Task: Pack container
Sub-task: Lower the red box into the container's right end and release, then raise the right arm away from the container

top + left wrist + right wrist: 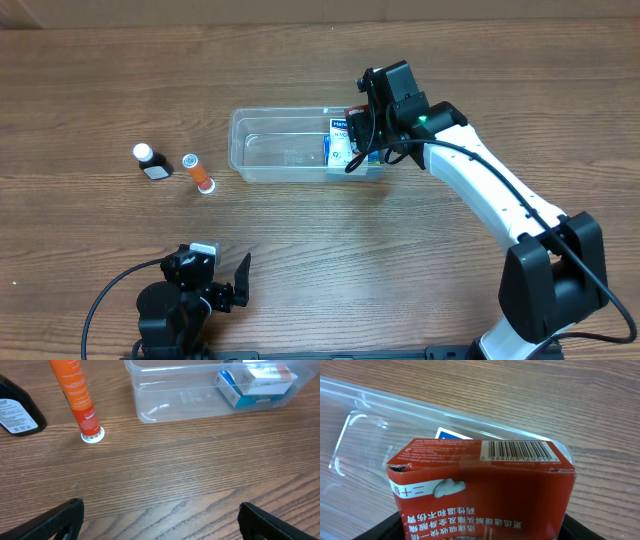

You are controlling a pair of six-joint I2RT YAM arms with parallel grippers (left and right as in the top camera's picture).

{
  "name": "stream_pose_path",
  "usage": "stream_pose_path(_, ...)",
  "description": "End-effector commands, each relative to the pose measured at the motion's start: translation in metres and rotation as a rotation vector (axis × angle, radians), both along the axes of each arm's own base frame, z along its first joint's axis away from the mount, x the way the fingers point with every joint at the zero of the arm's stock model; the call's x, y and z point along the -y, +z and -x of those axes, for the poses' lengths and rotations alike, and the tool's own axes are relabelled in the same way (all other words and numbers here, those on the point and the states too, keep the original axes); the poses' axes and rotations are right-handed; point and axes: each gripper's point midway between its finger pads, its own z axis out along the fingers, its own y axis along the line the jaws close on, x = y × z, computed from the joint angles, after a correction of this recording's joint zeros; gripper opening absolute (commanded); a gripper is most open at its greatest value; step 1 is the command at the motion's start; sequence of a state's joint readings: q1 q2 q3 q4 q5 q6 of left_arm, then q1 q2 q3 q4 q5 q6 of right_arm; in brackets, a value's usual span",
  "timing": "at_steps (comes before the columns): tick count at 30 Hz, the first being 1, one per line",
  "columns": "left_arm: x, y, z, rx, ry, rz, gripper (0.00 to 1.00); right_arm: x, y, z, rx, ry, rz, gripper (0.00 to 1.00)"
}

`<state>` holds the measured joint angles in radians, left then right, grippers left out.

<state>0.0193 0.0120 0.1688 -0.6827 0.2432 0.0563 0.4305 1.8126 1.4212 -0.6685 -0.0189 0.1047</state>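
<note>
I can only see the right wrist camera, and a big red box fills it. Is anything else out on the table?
Observer: Yes, an orange tube sits left of the container.
Operator: Just that?
Observer: No, a dark bottle sits further left, beyond the tube.
Operator: Is the other arm helping hold my box?
Observer: No. The left gripper is open and empty, well away from the red box.

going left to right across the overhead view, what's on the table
black bottle → orange tube → container → blue-and-white box at its right end; the red box held over that end overlaps, so left out
</note>
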Motion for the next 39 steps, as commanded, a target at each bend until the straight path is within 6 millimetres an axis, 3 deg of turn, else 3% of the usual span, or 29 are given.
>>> stream_pose_path(1, 0.001, 0.001, 0.0, 0.01, -0.013, -0.009, 1.0, -0.016, 0.012, -0.001, 0.012, -0.025, -0.055, 0.72)
stream_pose_path(9, 0.001, 0.0, 0.0, 0.01, -0.013, -0.009, 1.0, -0.02, -0.008, 0.006, -0.083, -0.139, -0.095, 0.72)
stream_pose_path(17, 0.001, 0.001, 0.0, 0.01, -0.013, -0.009, 1.0, -0.021, -0.005, 0.004, -0.067, -0.12, -0.087, 0.85)
stream_pose_path(19, 0.001, 0.001, 0.0, 0.01, -0.013, -0.009, 1.0, -0.023, 0.008, 0.0, -0.055, -0.116, -0.092, 0.85)
stream_pose_path(21, 0.001, 0.0, 0.0, 0.01, -0.013, -0.009, 1.0, -0.023, 0.034, -0.001, -0.052, -0.113, -0.092, 0.89)
stream_pose_path(23, 0.001, 0.0, 0.0, 0.01, -0.013, -0.009, 1.0, -0.02, 0.083, 0.001, -0.048, -0.119, -0.094, 0.95)
stream_pose_path(26, 0.001, 0.001, 0.0, 0.01, -0.013, -0.009, 1.0, 0.009, 0.133, 0.004, -0.052, -0.193, -0.102, 1.0)
stream_pose_path(28, 0.001, 0.001, 0.0, 0.01, -0.013, -0.009, 1.0, 0.048, 0.15, 0.003, -0.076, -0.3, -0.108, 1.0)
stream_pose_path(33, 0.001, 0.001, 0.0, 0.01, -0.013, -0.009, 1.0, 0.148, 0.139, 0.007, -0.178, -0.538, -0.075, 1.0)
stream_pose_path(34, 0.001, 0.001, 0.0, 0.01, -0.013, -0.009, 1.0, 0.16, 0.138, 0.008, -0.186, -0.566, -0.074, 1.0)
stream_pose_path(35, 0.001, 0.001, 0.0, 0.01, -0.013, -0.009, 1.0, 0.188, 0.137, 0.009, -0.191, -0.635, -0.064, 1.0)
stream_pose_path(39, 0.001, 0.001, 0.0, 0.01, -0.013, -0.009, 1.0, 0.231, 0.137, 0.009, -0.171, -0.743, -0.031, 1.0)
